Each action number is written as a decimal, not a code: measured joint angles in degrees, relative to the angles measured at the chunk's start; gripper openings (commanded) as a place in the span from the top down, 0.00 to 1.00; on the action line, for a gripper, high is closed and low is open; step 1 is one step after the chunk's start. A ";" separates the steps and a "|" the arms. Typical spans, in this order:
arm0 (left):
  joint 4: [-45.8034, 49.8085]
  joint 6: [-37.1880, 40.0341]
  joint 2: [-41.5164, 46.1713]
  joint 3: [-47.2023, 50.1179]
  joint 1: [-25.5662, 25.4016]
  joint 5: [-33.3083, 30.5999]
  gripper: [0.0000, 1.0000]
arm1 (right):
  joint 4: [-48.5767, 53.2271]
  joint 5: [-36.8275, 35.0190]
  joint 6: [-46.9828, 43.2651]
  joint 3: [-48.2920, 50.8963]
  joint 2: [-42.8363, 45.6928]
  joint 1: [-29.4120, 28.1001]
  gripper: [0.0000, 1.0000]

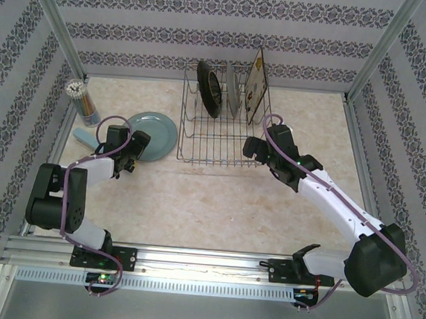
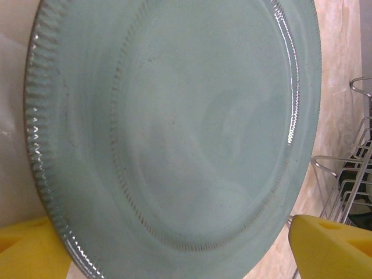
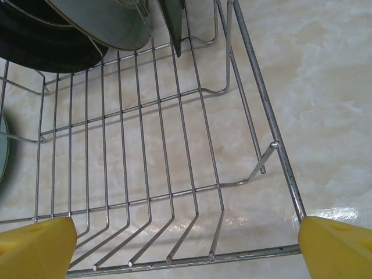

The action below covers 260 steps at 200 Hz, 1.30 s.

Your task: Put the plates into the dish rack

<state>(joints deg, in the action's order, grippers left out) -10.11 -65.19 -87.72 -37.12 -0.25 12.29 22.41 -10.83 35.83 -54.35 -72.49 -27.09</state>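
The light-blue plate lies flat on the table, left of the dish rack. My left gripper hovers open over its near-left edge. In the left wrist view the plate spreads between the yellow fingertips, and nothing is gripped. Three plates stand in the back of the rack: dark-brown-rimmed, grey and square floral. My right gripper is open at the rack's near right corner, and its wrist view looks down on the rack wires with bare tines between the fingers.
A cup of coloured sticks stands at the back left, with a pale blue item beside the plate. Patterned walls and metal posts enclose the table. The marble tabletop in front of the rack is free room.
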 measured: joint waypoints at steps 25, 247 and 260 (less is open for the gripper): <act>-1.53 -0.02 -1.09 0.00 0.00 0.20 0.09 | 0.00 0.00 0.00 0.00 0.00 0.00 0.02; -12.79 -3.72 -6.10 0.66 0.02 0.00 0.57 | 0.02 0.28 -0.02 -0.02 -2.19 0.00 0.02; -13.66 -4.04 -6.91 0.83 0.02 -0.13 0.57 | 0.00 0.33 -0.04 -0.02 -2.19 0.00 0.02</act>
<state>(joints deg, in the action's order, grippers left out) -23.77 -69.23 -94.63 -36.29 -0.23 12.16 22.41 -10.50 35.79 -54.37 -74.67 -27.09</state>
